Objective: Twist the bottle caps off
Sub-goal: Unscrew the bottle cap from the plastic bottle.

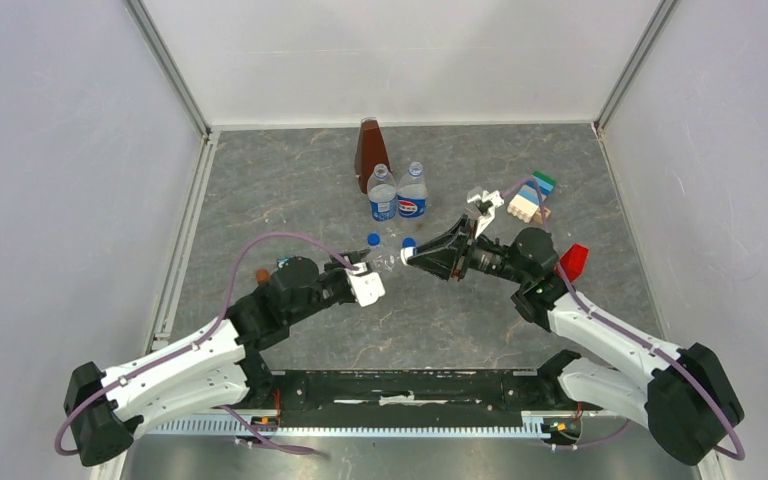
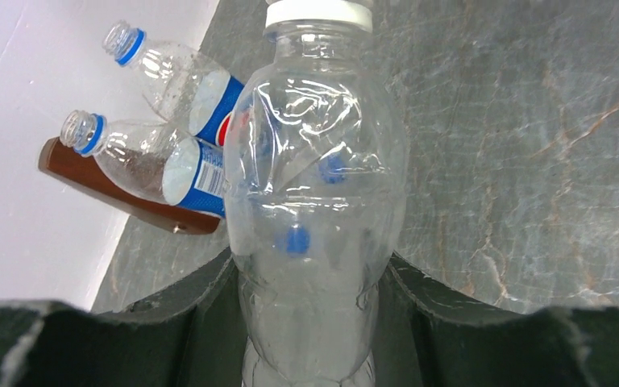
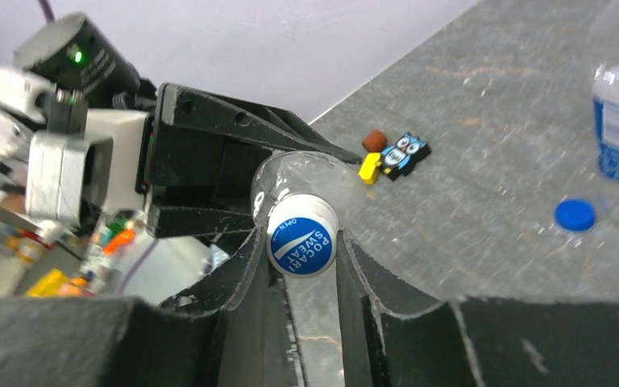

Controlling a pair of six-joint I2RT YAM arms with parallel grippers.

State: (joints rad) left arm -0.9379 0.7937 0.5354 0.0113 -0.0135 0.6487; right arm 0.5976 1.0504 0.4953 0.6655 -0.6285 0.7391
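Sideways clear bottle [image 2: 314, 201], white cap [image 3: 302, 242] on

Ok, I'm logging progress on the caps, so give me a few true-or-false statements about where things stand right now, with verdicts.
1. The right gripper is shut on the white cap. True.
2. The left gripper is empty. False: it holds the unlabelled bottle.
3. Two blue caps lie loose on the table. True.
4. The two labelled bottles lie on their sides. False: they stand upright.
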